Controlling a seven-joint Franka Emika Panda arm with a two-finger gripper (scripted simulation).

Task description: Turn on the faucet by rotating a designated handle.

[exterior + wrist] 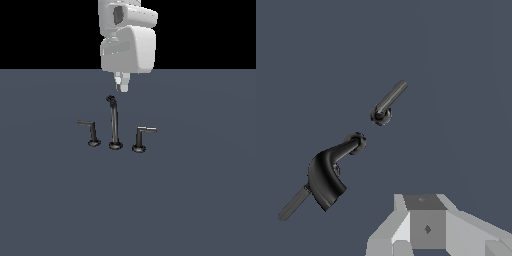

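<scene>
While pincer (121, 88) hovers, dark metal faucet (114, 122) stands, spout curved

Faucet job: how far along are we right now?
Nothing looks done. The claw hangs above and behind the spout, touching nothing. In hand: the approach only. Left: come down to the designated handle on the exterior view's right, catch its lever and rotate it. Whether the claw is open cannot be told.

Dark metal faucet (115, 122) on slate-blue floor (200, 200); white claw (122, 88).
</scene>
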